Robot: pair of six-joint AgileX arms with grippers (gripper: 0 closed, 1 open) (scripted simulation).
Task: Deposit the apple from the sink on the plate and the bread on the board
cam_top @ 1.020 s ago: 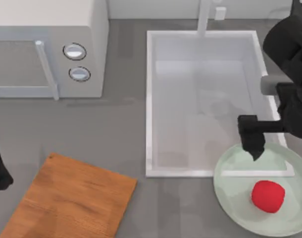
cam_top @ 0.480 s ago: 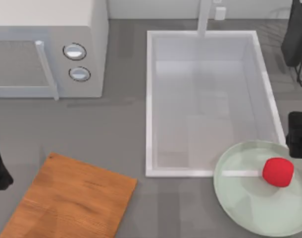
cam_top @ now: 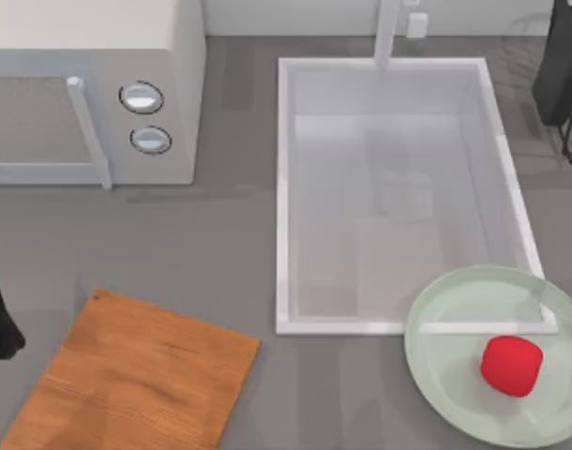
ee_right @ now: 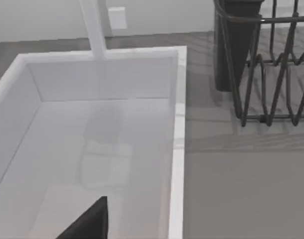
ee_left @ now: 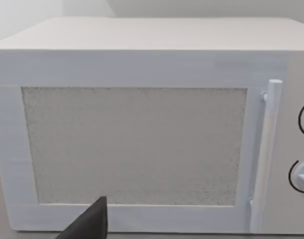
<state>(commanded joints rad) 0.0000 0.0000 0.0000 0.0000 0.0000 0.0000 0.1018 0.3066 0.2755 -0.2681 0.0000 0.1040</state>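
A grey countertop carries a white microwave at left, a dark wire rack at right.

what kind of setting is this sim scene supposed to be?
Most likely a rendered kitchen counter. A white microwave sits at the table's left, a white sink with a faucet in the middle, and a dark wire dish rack beside the sink. A wooden board and a green plate holding an apple fit that too.

Counts showing right now: one small bright red rounded apple, sitting on one large round pale green glossy plate. One large rectangular white sink with one white faucet post. One flat orange-brown wooden board. One white microwave carrying two round dials. One dark wire rack standing on the counter.
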